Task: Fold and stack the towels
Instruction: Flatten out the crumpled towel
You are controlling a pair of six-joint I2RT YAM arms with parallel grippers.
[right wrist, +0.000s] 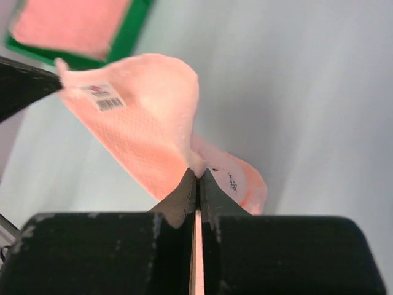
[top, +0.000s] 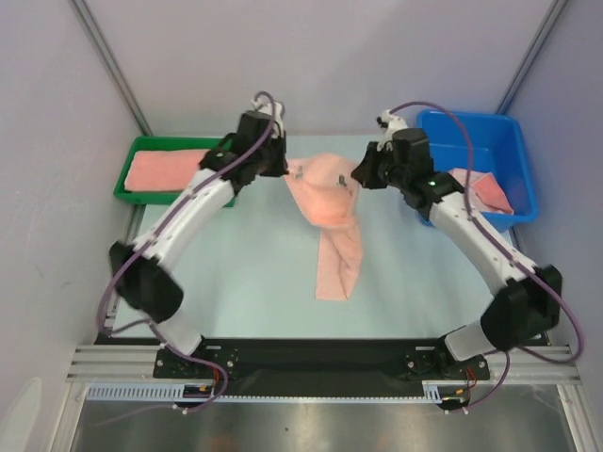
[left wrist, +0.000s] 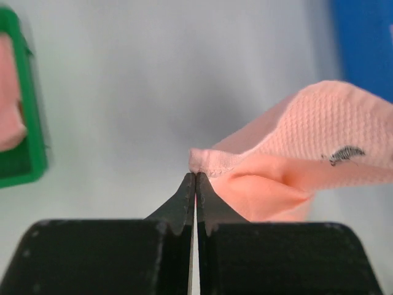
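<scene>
While the left gripper (left wrist: 194, 177) is closed tight on one corner of the pink towel (top: 334, 212), the right gripper (right wrist: 198, 175) is closed tight on another corner. The towel hangs between them above the table (top: 236, 273), and its long end lies on the table. A second towel (top: 170, 169) lies in the green bin (top: 151, 197).

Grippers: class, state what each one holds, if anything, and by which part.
Both hold one peach towel: the left gripper pinches a top corner, the right gripper the top edge further along.
</scene>
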